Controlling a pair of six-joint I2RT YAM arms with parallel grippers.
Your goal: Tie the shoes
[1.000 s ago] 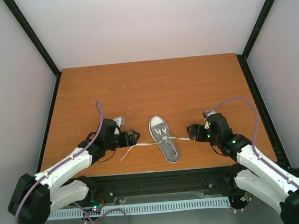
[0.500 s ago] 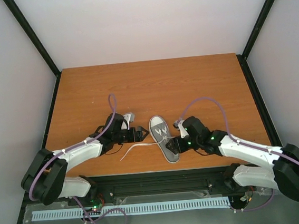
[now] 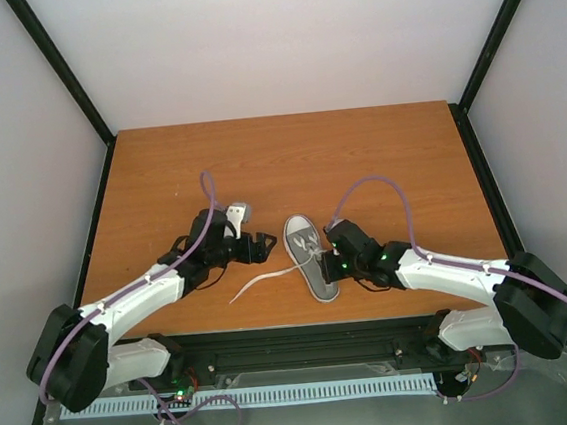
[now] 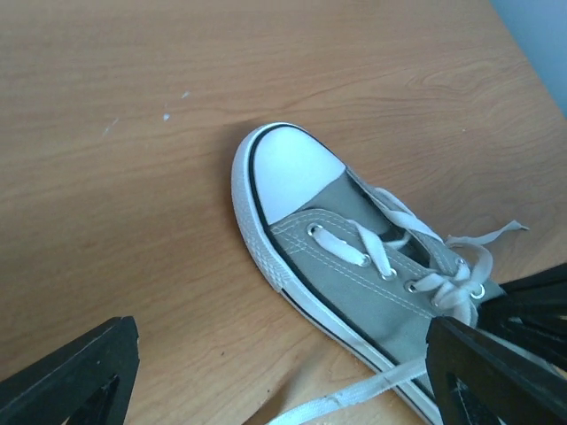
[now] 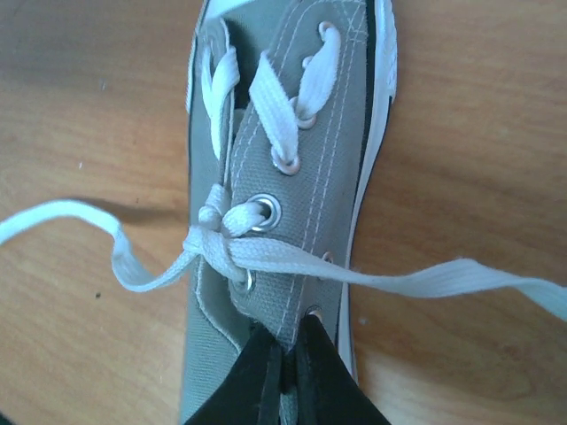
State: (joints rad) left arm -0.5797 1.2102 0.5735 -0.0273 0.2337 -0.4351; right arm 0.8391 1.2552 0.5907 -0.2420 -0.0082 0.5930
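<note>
Shoe (image 3: pixel 311 260) — grey canvas, white toe cap (image 4: pixel 297 168), flat laces (image 5: pixel 266 252) | left gripper (image 3: pixel 260 245) wide | right gripper (image 5: pixel 283 354) closed at canvas

- Brown wooden bench (image 3: pixel 358 155).
- Grey sneaker (image 3: pixel 311 260) rests sole-down near the bench's front edge, white toe pointing away.
- A loose white lace end (image 3: pixel 260 282) trails across the wood to its left.

Right wrist: sneaker (image 5: pixel 306 168) toe cut off, rear behind right gripper (image 5: pixel 285 347), lace ends (image 5: pixel 443 282) off-frame.
</note>
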